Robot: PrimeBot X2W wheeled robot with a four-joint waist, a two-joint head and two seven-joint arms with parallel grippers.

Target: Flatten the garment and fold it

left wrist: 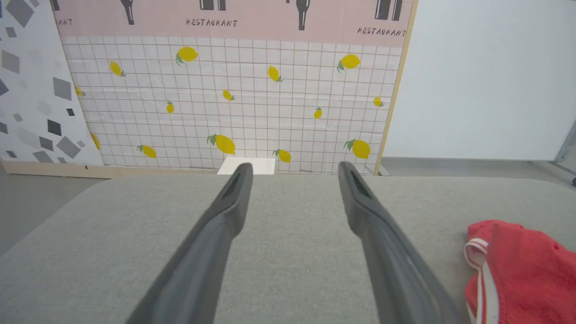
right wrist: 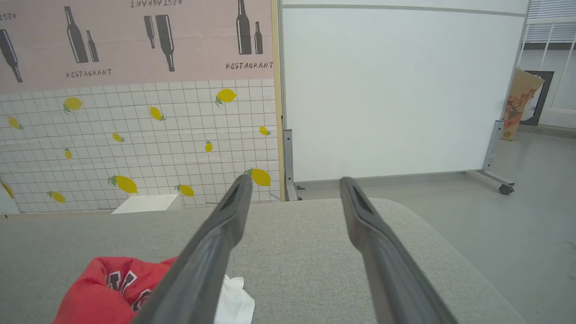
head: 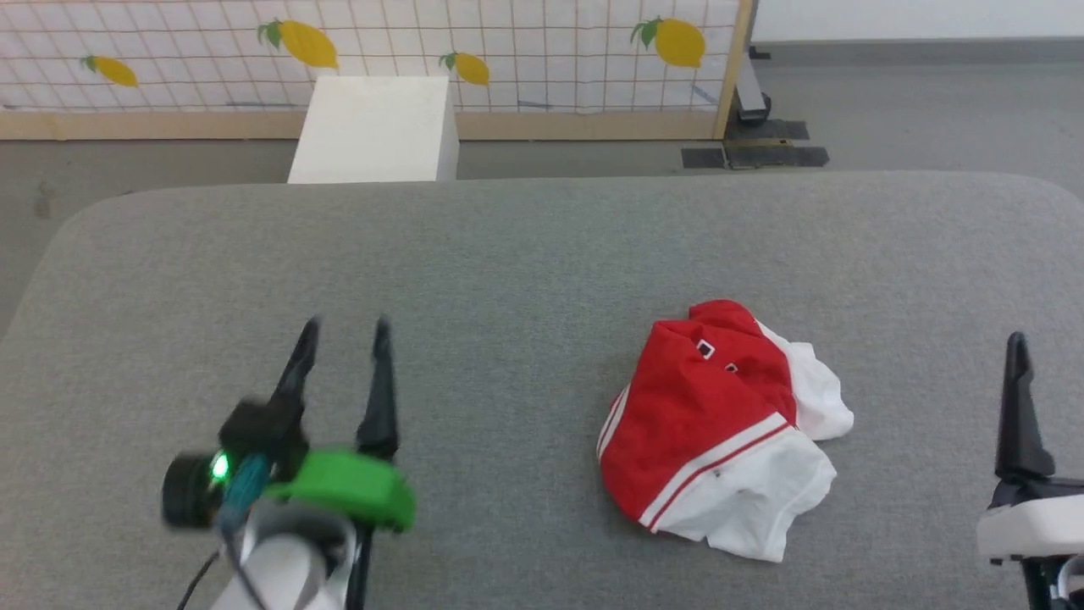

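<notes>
Garment position: The garment [head: 720, 424] lay in a crumpled heap on the grey table [head: 525, 254], right of centre in the lower half of the head view. It was not flattened: red body on top, white sleeve fabric spilling to the right and lower edge, and only scraps of the black lettering showing in the folds.
Long axis: The heap ran roughly top to bottom of the head view, leaning a little toward the lower right.
Direction from the left gripper: The left gripper [head: 347, 324] sat at the lower left of the head view, with the garment well apart to its right. In the left wrist view the striped red edge showed at the lower right corner.
Direction from the right gripper: The right gripper [right wrist: 295, 179] had the garment at the lower left of its wrist view, partly behind one finger.
Nearer arm: The right one, judging by the narrower strip of bare table between it and the heap.
Left jaws: Spread wide, holding nothing, with only bare table between the fingers.
Right jaws: Spread equally wide and empty, touching no cloth.
Stage: Flattening looked not yet begun.
Next move needs: Probably each arm reaching inward to an opposite edge of the heap, so the cloth could be pulled out flat.
</notes>
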